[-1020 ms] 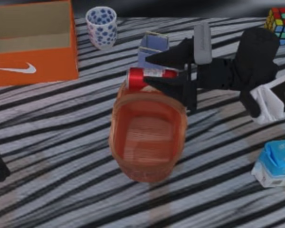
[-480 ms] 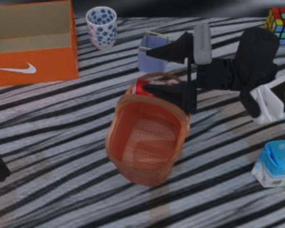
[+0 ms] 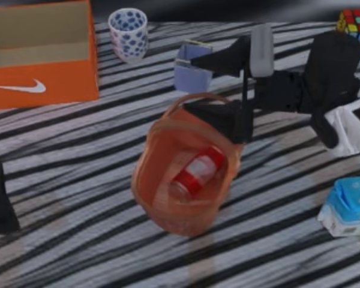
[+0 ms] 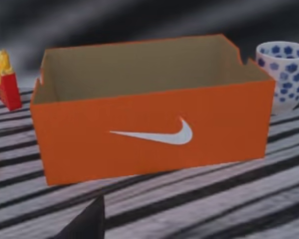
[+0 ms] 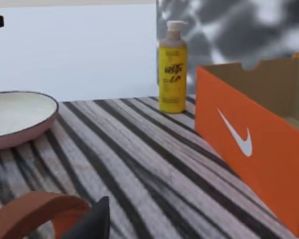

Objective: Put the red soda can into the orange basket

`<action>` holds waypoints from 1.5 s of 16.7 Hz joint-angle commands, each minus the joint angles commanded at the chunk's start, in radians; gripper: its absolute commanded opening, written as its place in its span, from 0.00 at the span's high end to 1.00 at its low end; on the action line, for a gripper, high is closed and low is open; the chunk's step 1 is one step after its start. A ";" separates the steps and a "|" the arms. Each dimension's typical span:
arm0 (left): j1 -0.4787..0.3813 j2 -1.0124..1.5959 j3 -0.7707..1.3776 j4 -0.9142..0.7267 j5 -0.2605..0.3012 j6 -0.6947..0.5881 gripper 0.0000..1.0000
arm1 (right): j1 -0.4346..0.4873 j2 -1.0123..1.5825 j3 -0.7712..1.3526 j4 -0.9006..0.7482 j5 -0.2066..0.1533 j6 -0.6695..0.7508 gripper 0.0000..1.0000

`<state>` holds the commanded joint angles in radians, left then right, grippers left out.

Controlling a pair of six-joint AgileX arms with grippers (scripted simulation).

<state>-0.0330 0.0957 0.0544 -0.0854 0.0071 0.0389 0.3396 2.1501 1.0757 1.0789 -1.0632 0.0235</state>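
One red soda can [image 3: 197, 175] lies inside the orange basket [image 3: 145, 180], below the released right gripper [image 3: 223, 85], whose withdrawal risks snagging the handle.

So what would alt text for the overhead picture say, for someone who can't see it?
A red soda can lies on its side inside an orange basket on a striped table. The right gripper, fingers open, hovers over the basket's far rim; the left gripper sits idle at the left edge.

Red soda can [image 3: 197, 174] on its side (silver end down-left), inside orange basket [image 3: 145, 180], mid-table
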 joint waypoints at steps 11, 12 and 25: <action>-0.258 0.774 0.702 -0.606 0.007 0.380 0.00 | -0.124 -0.710 -0.427 -0.389 0.370 -0.022 0.00; -0.287 0.856 0.799 -0.663 0.006 0.428 0.00 | -0.139 -0.799 -0.475 -0.436 0.418 -0.023 0.00; -0.621 1.874 1.953 -1.320 -0.010 1.006 0.00 | -0.303 -1.913 -0.992 -0.982 0.965 -0.024 0.00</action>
<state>-0.6542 1.9696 2.0072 -1.4058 -0.0025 1.0450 0.0367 0.2369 0.0834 0.0965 -0.0981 -0.0002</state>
